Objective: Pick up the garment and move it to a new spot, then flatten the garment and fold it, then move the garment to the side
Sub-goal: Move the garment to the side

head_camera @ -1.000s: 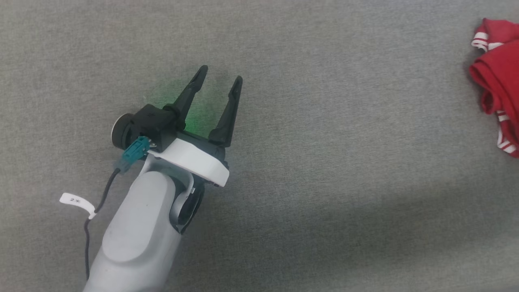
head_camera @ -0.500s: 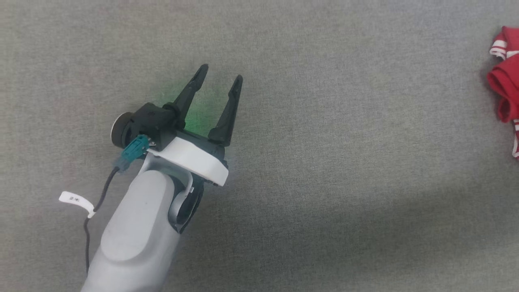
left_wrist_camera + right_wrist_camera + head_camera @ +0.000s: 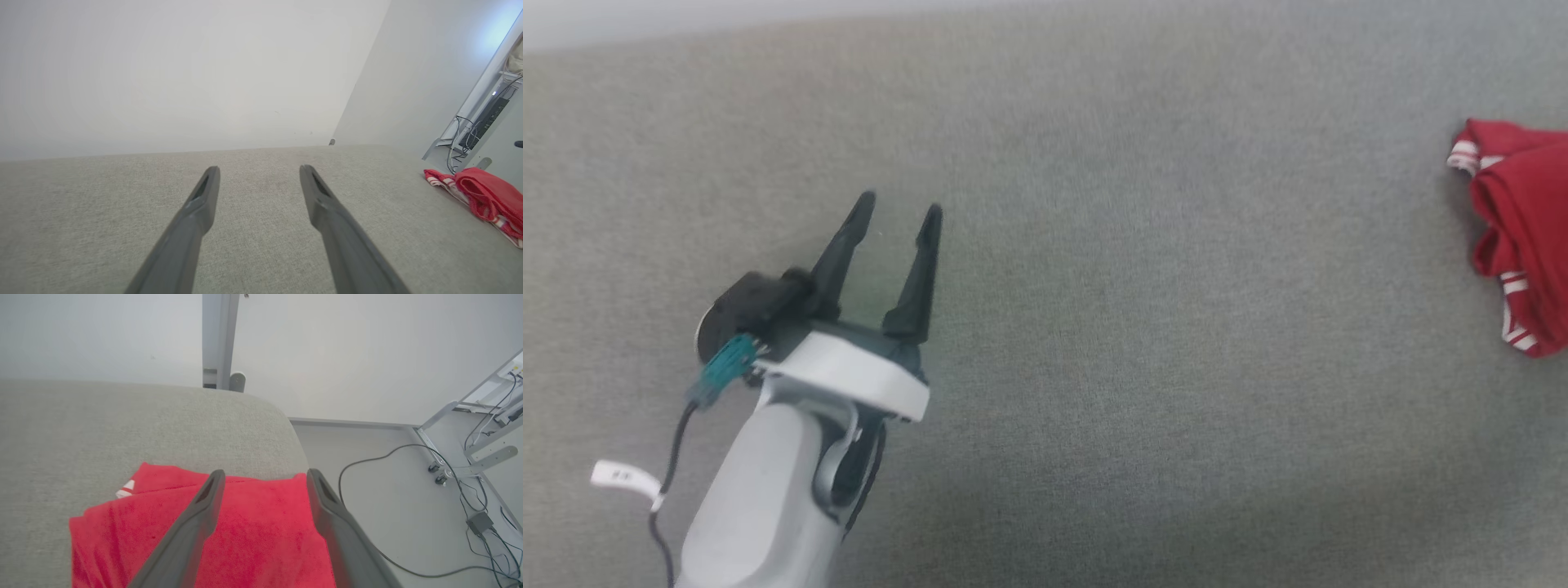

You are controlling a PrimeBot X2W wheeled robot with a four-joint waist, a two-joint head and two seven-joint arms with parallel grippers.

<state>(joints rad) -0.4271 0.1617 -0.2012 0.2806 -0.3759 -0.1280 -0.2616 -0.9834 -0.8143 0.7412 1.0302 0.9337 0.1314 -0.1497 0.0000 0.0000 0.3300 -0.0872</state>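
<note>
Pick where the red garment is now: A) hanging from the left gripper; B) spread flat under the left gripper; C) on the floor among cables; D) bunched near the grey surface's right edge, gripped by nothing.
D: the garment lies bunched at the right edge of the grey surface, and the right gripper stands open over it, nothing pinched.

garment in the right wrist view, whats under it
The garment lies on the grey fabric surface, near its rounded corner. Whether anything is tucked beneath the cloth cannot be seen; its folds cover that.
</note>
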